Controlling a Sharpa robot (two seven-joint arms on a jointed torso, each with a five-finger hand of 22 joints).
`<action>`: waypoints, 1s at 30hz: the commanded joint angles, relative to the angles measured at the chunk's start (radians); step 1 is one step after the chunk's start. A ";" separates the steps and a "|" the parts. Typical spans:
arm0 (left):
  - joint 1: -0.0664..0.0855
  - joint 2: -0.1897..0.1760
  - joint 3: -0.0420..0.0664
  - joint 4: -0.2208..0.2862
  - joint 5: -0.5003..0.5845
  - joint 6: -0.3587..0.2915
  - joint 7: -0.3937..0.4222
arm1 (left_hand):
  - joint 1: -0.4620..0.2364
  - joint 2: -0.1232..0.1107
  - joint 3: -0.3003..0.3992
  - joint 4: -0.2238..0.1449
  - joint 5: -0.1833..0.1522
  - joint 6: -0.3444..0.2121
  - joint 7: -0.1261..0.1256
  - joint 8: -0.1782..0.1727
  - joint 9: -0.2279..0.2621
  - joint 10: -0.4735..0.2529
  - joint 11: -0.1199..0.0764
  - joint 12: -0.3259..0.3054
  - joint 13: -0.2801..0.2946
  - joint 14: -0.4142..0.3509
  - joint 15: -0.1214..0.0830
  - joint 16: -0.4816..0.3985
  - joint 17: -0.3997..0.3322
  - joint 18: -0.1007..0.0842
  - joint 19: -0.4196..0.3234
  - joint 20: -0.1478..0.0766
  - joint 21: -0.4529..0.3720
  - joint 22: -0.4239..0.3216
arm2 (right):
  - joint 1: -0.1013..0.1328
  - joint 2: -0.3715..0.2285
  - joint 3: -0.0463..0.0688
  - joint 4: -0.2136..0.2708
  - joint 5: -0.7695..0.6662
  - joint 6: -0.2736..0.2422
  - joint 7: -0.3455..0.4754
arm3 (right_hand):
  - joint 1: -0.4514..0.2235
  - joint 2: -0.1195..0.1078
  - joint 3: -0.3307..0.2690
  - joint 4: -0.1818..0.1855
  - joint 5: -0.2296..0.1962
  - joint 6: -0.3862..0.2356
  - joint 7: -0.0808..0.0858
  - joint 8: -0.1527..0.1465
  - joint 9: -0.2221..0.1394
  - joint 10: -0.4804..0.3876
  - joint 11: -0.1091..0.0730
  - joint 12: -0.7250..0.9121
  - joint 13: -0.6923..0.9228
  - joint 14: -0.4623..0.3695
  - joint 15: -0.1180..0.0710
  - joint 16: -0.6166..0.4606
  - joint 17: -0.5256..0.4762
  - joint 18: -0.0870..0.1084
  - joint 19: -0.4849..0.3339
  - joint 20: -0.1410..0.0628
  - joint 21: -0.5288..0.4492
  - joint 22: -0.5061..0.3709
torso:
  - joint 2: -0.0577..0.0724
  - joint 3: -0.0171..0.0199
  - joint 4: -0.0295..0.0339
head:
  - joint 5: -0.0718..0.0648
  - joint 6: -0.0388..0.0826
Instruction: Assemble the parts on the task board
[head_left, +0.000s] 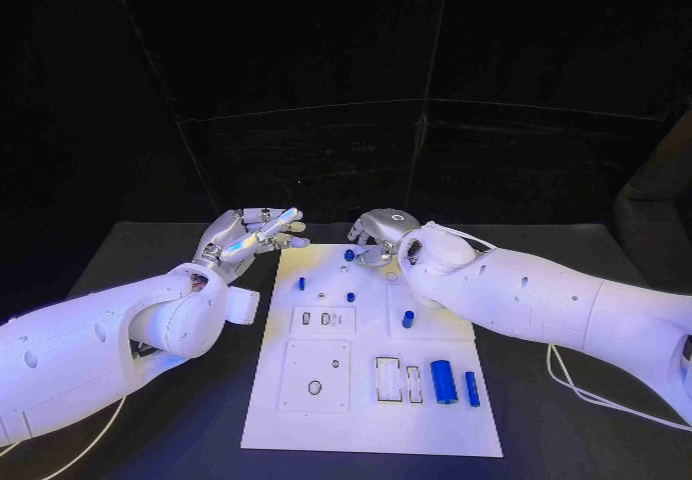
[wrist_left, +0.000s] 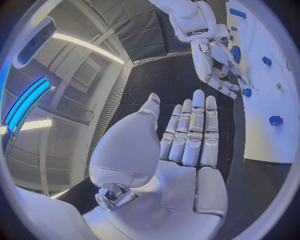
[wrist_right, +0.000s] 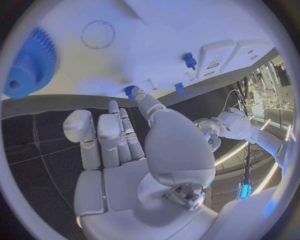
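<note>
The white task board (head_left: 375, 420) lies in the middle of the black table. My right hand (head_left: 378, 236) hovers over the board's far edge, and its thumb tip touches a small blue peg (wrist_right: 129, 91) standing there (head_left: 349, 254); the other fingers (wrist_right: 106, 130) stay apart from it. A blue gear (wrist_right: 28, 62) lies on the board beside that hand. My left hand (head_left: 257, 235) floats off the board's far left corner, palm flat, fingers (wrist_left: 190, 130) stretched out and holding nothing. Small blue pegs (head_left: 302, 283) (head_left: 351, 297) (head_left: 408, 319) stand mid-board. Two blue cylinders (head_left: 443, 381) (head_left: 472, 388) lie at the near right.
Rectangular recesses (head_left: 391, 379) and a square plate with a hole (head_left: 316, 376) mark the board's near half. White cables (head_left: 577, 385) trail on the table under the right arm. Black table surface (head_left: 159, 250) borders the board on both sides.
</note>
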 joint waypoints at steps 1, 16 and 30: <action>0.002 -0.003 0.001 0.001 -0.004 0.015 -0.001 | -0.009 0.001 -0.008 0.000 0.002 -0.001 0.004 -0.004 -0.001 0.002 0.007 -0.007 -0.001 -0.003 0.006 -0.006 0.002 0.014 0.004 0.002 -0.002 -0.001 | 0.003 -0.051 0.000 0.053 0.047 -0.082 -0.006 | 0.012 0.003 -0.006 0.014 0.015 0.031 -0.001 0.011 0.004 0.034 -0.002 0.023 0.004 0.008 -0.003 0.004 0.006 0.016 0.010 -0.004 0.002 0.012 | -0.001 0.0001 -0.0014 | -0.003 0.003; 0.002 -0.007 -0.017 -0.011 -0.004 0.024 -0.004 | -0.006 0.004 -0.008 -0.003 0.002 0.002 0.003 -0.004 0.000 0.004 0.006 -0.009 -0.001 -0.004 0.006 -0.009 0.003 0.015 0.004 0.002 -0.004 -0.003 | 0.005 -0.297 0.024 0.216 0.303 0.084 -0.048 | -0.010 -0.045 -0.183 0.162 0.099 0.048 -0.028 0.009 0.000 0.317 -0.048 0.884 0.824 0.071 -0.040 0.245 0.375 -0.037 0.172 -0.047 0.153 0.287 | -0.001 0.0029 -0.0137 | -0.013 0.008; 0.001 0.000 -0.022 -0.023 -0.004 0.028 -0.005 | -0.004 0.006 -0.009 -0.005 0.002 0.005 0.002 -0.004 0.000 0.007 0.005 -0.009 0.000 -0.004 0.006 -0.011 0.004 0.015 0.004 0.002 -0.006 -0.005 | 0.005 -0.293 0.025 0.192 0.275 0.157 -0.074 | 0.068 -0.038 -0.256 0.248 0.124 0.027 -0.011 0.017 0.002 0.311 -0.034 1.126 1.126 0.070 -0.027 0.267 0.398 -0.042 0.185 -0.028 0.167 0.314 | 0.000 0.0020 -0.0100 | -0.017 0.006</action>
